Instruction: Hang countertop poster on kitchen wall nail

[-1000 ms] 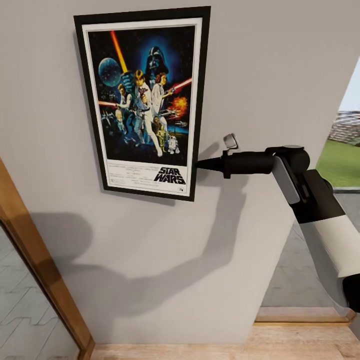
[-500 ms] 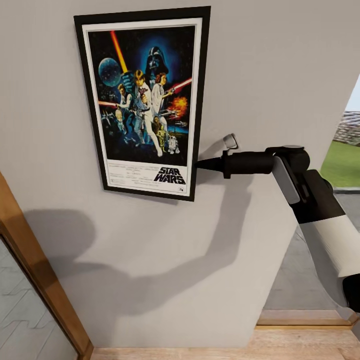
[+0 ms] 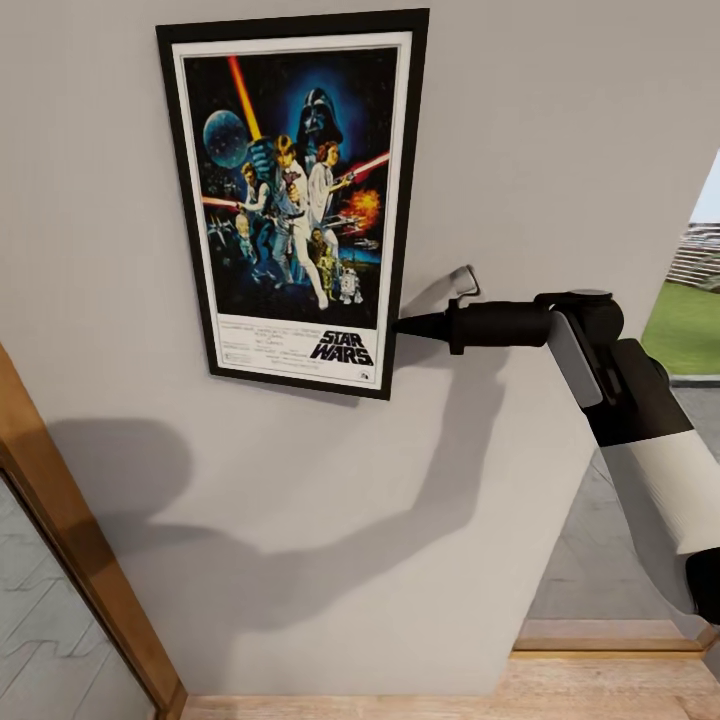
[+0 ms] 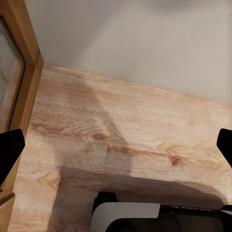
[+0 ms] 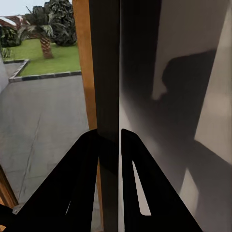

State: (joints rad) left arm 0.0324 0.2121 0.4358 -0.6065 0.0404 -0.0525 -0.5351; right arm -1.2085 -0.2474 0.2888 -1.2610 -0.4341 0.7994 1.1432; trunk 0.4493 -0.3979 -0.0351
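Poster (image 3: 296, 200) sits flat against the grey wall (image 3: 540, 150), slightly tilted. My right jaws (image 3: 402, 324) are clenched on its black frame edge near the lower right corner, seen edge-on from the right wrist. My left jaws (image 4: 116, 145) hang released above the wooden floor (image 4: 135, 140).

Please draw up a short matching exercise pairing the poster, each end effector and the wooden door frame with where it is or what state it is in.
Things:
1. poster
2. right end effector
3. left end effector
4. wooden door frame

States or places:
A. open, above the wooden floor
B. against the grey wall
C. shut on the poster's edge
D. lower left of the head view

Pairs: 1-B, 2-C, 3-A, 4-D
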